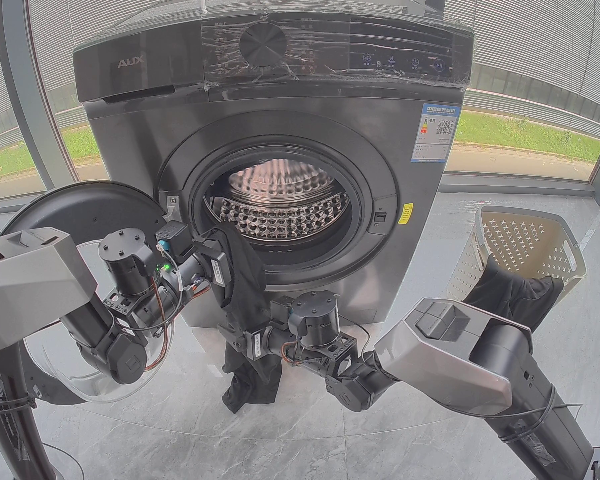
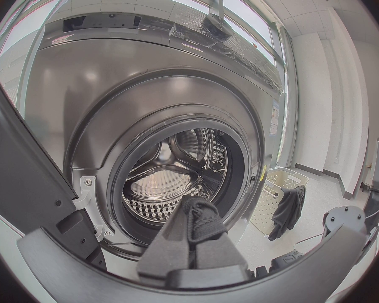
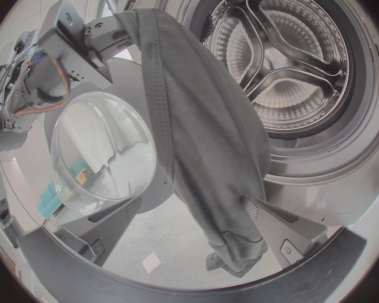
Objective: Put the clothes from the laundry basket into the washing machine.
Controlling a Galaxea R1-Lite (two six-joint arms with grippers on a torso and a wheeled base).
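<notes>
A dark grey garment (image 1: 247, 288) hangs in front of the washing machine's open drum (image 1: 280, 201), its lower end reaching the floor. My left gripper (image 1: 223, 245) is shut on the garment's top edge, just below and left of the drum mouth; the left wrist view has the pinched cloth (image 2: 202, 219) between the closed fingers (image 2: 172, 240). My right gripper (image 1: 232, 338) is open lower down, and the hanging garment (image 3: 198, 127) passes between its spread fingers (image 3: 282, 228). Another dark garment (image 1: 513, 295) is draped over the rim of the laundry basket (image 1: 533, 235).
The machine's round door (image 1: 80, 211) stands swung open to the left, behind my left arm; its glass bowl (image 3: 101, 148) is close to the garment. The cream basket (image 2: 278, 182) sits on the tiled floor right of the machine. Windows run behind.
</notes>
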